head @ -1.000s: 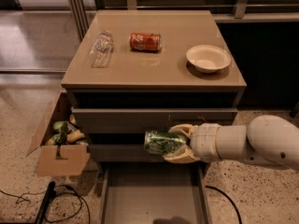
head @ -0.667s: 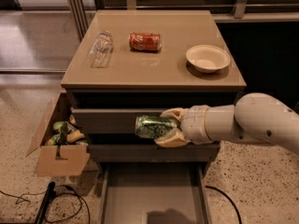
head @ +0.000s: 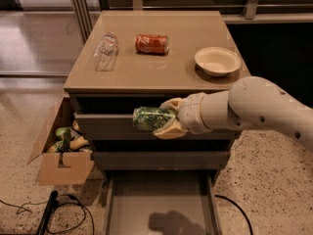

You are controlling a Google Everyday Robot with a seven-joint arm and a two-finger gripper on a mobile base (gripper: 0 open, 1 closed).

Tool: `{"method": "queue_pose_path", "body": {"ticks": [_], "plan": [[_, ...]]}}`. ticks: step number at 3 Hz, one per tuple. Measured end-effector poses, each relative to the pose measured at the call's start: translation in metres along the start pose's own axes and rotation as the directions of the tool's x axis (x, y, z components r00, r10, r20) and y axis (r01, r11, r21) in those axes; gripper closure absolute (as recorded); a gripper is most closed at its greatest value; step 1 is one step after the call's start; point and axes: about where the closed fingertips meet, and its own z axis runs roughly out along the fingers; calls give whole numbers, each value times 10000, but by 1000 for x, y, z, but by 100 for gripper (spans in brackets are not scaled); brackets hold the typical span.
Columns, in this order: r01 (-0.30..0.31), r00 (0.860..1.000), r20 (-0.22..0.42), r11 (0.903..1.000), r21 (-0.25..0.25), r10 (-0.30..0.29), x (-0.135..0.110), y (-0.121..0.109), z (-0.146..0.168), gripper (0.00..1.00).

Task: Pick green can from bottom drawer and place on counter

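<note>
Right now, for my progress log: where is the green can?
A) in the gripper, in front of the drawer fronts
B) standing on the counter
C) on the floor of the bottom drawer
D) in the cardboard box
A: the gripper holds the green can sideways in front of the upper drawer fronts, above the open bottom drawer and below the counter.

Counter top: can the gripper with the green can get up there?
Probably yes. The gripper holds the green can just below the counter, whose front is bare between bottle and bowl.
</note>
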Motion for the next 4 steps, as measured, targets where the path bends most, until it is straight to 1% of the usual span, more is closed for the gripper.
{"method": "queue_pose_path", "body": {"ticks": [1, 2, 3, 4], "plan": [[416, 9991, 73, 9990, 160, -418, -19, -22, 4, 100], [1145, 9932, 133, 9920, 538, -1154, -59, -75, 3, 100], [1317, 9909, 180, 9890, 668, -1331, -74, -108, 3, 100], [1064, 9938, 260, 9921, 669, -1083, -76, -139, 15, 100]]}}
